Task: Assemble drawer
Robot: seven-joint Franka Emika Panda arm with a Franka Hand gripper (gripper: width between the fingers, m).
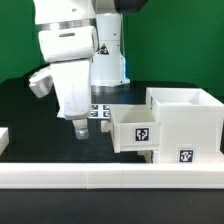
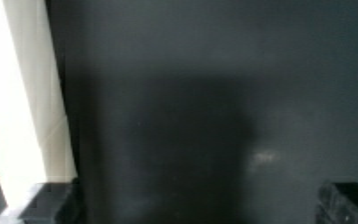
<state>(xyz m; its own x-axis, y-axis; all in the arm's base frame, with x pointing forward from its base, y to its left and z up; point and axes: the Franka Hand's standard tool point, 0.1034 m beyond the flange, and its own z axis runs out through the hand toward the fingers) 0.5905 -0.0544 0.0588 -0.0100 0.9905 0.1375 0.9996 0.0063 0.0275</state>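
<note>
White rail (image 1: 110,177) edges my black counter (image 1: 30,120); behind it, at the exterior view's right, one tray (image 1: 135,127) sits partly inside the shell (image 1: 190,125); pincer (image 1: 80,131) hovers empty beside it, fingertips spread; seating remains, I judge

No legible text; only black-and-white square tags (image 1: 144,131) on the drawer (image 1: 175,125), perhaps coded.
</note>
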